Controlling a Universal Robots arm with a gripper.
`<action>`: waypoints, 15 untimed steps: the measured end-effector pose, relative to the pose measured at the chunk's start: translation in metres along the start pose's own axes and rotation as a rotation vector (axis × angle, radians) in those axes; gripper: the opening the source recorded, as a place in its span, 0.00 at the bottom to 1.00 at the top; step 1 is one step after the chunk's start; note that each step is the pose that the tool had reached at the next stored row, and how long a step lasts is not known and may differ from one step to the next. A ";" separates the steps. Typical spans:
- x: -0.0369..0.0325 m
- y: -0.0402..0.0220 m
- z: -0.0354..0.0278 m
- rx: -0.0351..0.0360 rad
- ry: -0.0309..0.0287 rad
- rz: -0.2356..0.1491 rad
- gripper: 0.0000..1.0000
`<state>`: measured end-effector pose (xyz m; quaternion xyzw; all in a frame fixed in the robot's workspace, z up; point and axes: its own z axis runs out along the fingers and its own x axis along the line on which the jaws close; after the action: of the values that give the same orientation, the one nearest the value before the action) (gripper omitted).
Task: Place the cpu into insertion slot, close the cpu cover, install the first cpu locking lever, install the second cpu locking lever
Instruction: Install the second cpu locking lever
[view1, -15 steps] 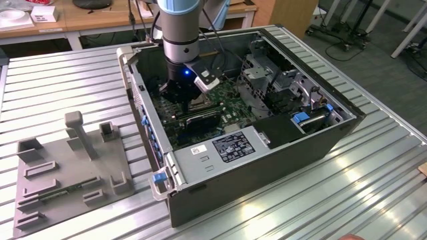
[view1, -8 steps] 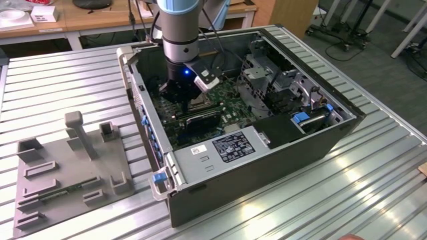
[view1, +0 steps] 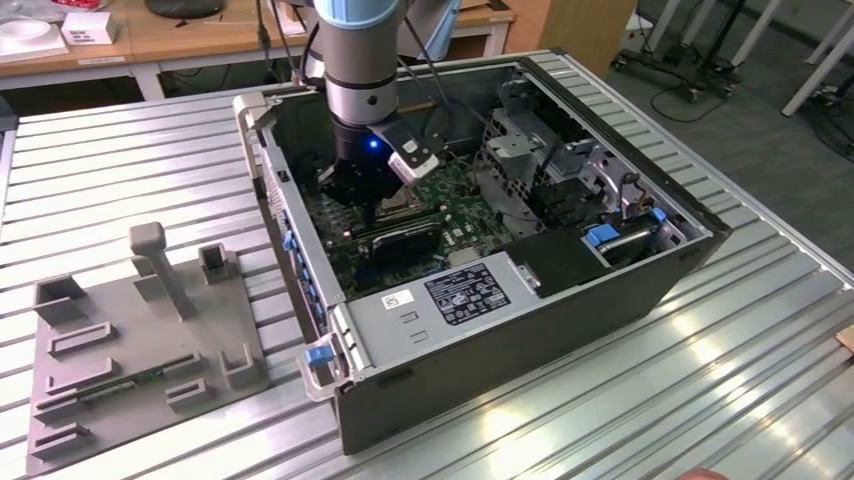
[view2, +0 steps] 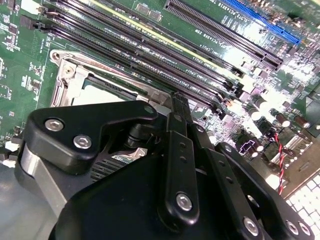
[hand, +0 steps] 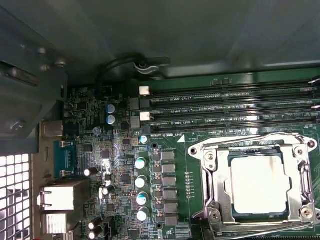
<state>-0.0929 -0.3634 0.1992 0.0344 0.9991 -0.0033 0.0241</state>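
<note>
Exterior view: my gripper (view1: 363, 200) is down inside the open computer case (view1: 641, 290), right over the motherboard (view1: 461, 210). Second wrist view: can't tell if my fingers are apart or together. First wrist view: the cpu (hand: 260, 186) sits in the insertion slot (hand: 256, 155), with the cpu cover (hand: 216, 187) framing it.

I'm looking at a ribbed metal table (view1: 747, 370) in the exterior view. On it sits an open computer case (view1: 534, 340), side panel off, toward the exterior view's right. Just beside it, on the exterior view's left, lies a grey fixture tray (view1: 134, 350) with upright holders.
</note>
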 end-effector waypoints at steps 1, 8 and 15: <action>0.0000 0.0000 0.0000 0.0000 0.0000 0.000 0.10; -0.0002 -0.0009 -0.0003 -0.0028 0.0002 0.000 0.10; -0.0007 -0.0017 -0.0020 -0.0033 0.0003 0.000 0.10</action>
<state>-0.0924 -0.3651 0.2013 0.0344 0.9991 -0.0016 0.0240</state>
